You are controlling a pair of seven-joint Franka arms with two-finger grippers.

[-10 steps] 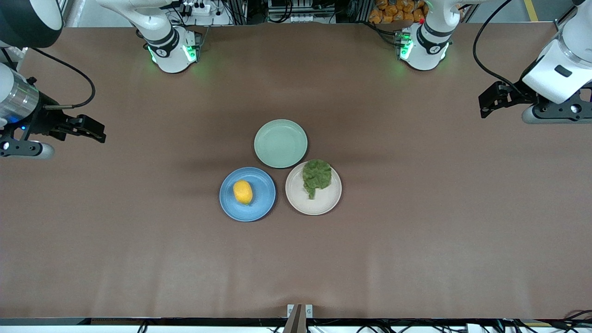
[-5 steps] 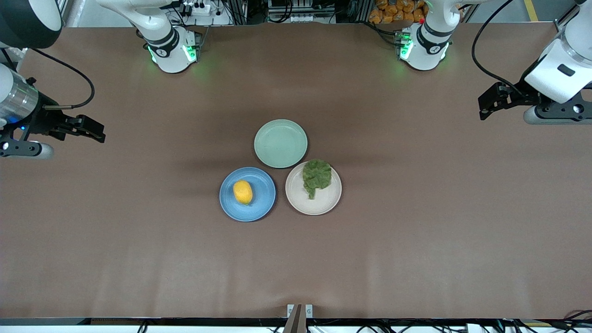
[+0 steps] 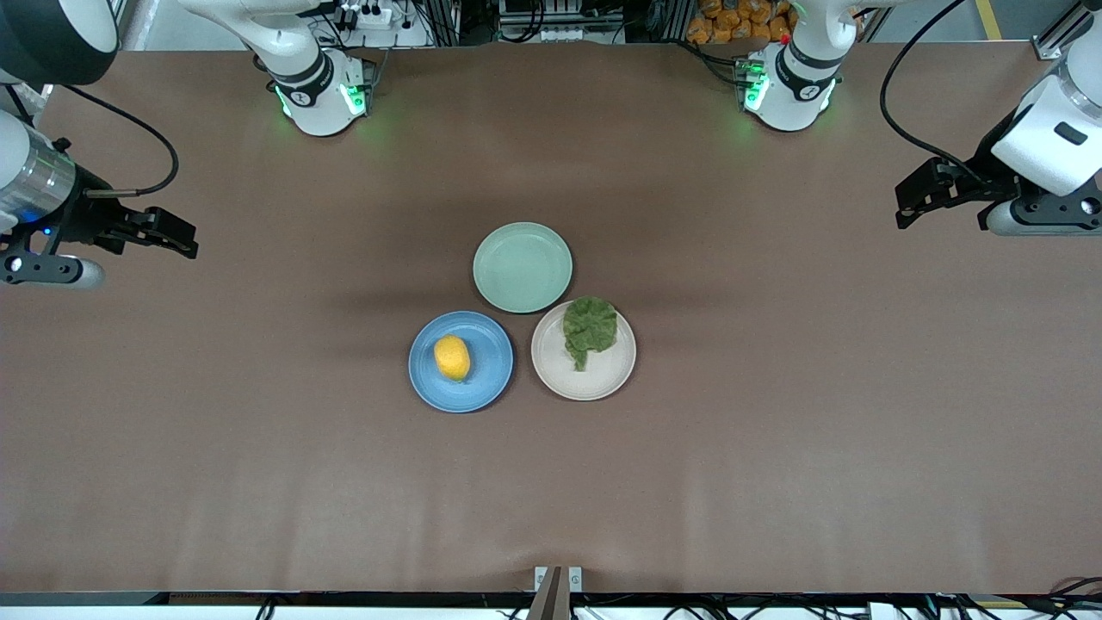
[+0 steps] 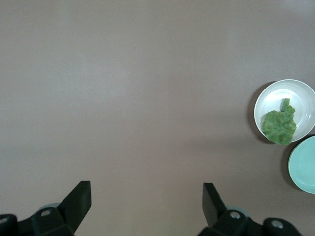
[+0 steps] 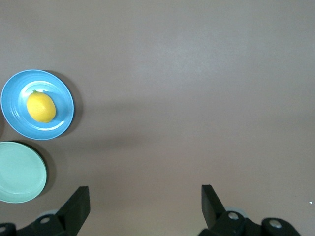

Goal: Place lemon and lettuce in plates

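The yellow-orange lemon (image 3: 452,357) lies in the blue plate (image 3: 486,379) at the table's middle; both also show in the right wrist view, lemon (image 5: 40,107) in the plate (image 5: 15,125). The dark green lettuce (image 3: 590,328) lies in the beige-pink plate (image 3: 594,383), toward its rim nearest the mint plate; the left wrist view shows the lettuce (image 4: 279,125) in that plate (image 4: 300,96). My right gripper (image 3: 182,242) is open and empty over bare table at the right arm's end. My left gripper (image 3: 911,196) is open and empty over the left arm's end.
An empty pale mint-green plate (image 3: 523,267) sits just farther from the front camera than the two other plates, touching close to both. The brown table (image 3: 775,430) spreads wide around the three plates. The arm bases stand along the table's back edge.
Both arms have stayed almost in place. The plates, lemon and lettuce have not moved.
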